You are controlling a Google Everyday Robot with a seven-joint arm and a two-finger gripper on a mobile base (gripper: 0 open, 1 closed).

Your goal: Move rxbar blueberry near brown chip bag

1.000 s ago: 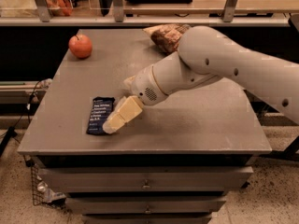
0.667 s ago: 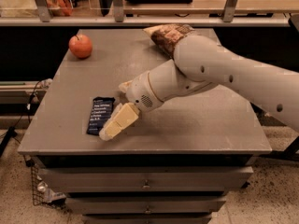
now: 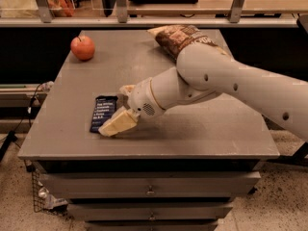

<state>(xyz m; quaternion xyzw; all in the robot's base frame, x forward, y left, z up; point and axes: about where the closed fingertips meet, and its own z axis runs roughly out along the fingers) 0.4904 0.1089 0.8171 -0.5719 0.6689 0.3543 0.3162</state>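
Rxbar blueberry (image 3: pixel 103 112), a flat navy wrapper, lies ungrasped beside the spread, empty gripper (image 3: pixel 122 107), well apart from the puffy brown chip bag (image 3: pixel 179 38).

Grey metal table (image 3: pixel 216 134), speckled floor (image 3: pixel 281 203)

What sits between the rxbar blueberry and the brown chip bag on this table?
Nothing visible does except the robot's own arm, which crosses above the table from the rxbar blueberry toward the brown chip bag. The open claw is at the bar's side.
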